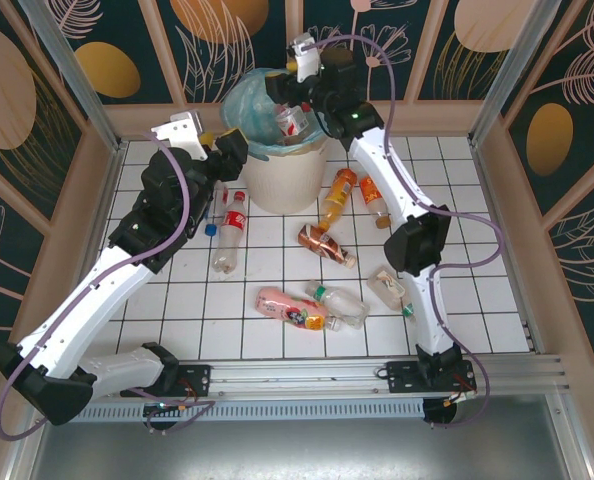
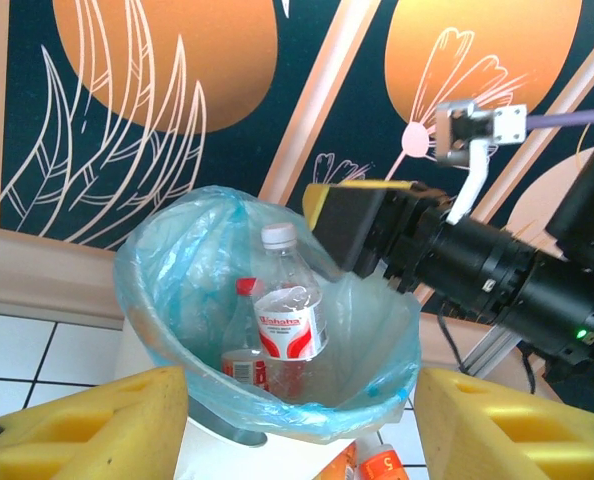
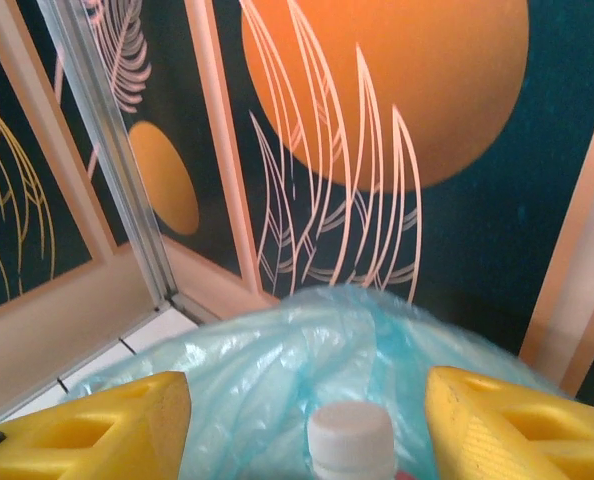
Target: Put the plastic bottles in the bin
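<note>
Right over the bin [image 1: 277, 185] hangs the right gripper [image 1: 285, 95], and its yellow fingers [image 3: 87, 425] stand wide apart, with a free gap on both sides of the white cap [image 3: 349, 440] that shows between them. This cap belongs to a clear bottle with a red and white label [image 2: 289, 310]. In the left wrist view the bottle stands nearly upright, its lower part inside the light teal bag [image 2: 167, 260] and its cap below the back rim, just beside one yellow pad of the right gripper. I cannot tell whether the bottle rests on something below. Behind it a second clear bottle with a red cap [image 2: 244, 345] leans against the inner wall of the bag. The left gripper [image 2: 299, 400] is on the left side of the bin, near its rim, pointing toward it; its jaws are also apart and nothing is between them. On the white tiled table [image 1: 457, 300] more bottles lie on their sides: two clear ones [image 1: 230, 232] left of the bin, two orange ones [image 1: 337, 197] just right of it, a brown-red one [image 1: 325, 243] in front, and nearer the arm bases a pink one [image 1: 280, 302] touching a clear one with a green cap [image 1: 339, 303], with another clear one [image 1: 387, 287] to their right.
</note>
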